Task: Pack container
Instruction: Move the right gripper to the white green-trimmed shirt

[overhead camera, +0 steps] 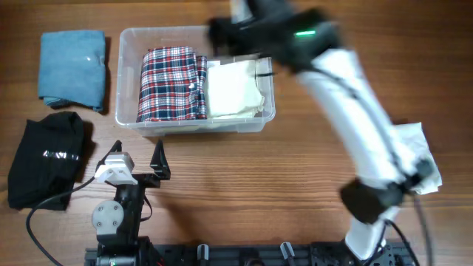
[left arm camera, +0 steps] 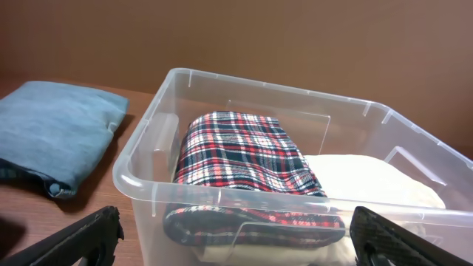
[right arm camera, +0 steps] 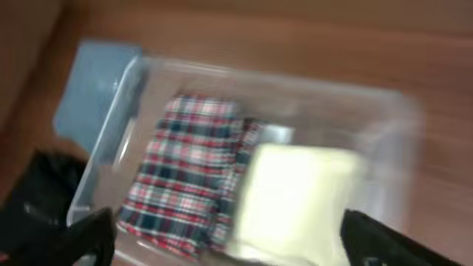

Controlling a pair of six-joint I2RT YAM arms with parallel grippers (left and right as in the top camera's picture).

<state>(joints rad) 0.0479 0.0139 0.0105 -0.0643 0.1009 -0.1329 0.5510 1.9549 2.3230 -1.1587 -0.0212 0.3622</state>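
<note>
The left gripper (overhead camera: pixel 138 155) has its black fingers spread wide and empty, just in front of the container (overhead camera: pixel 196 127), whose near wall fills its wrist view. The right gripper (right arm camera: pixel 229 240), blurred, hangs over the container's right end, jaws likewise wide apart and holding nothing. The container is clear plastic with rounded corners and a thick rim, and it holds a folded red, white and navy plaid garment (overhead camera: pixel 172 83) on the left, touching a soft cream cloth (overhead camera: pixel 233 87) on the right.
</note>
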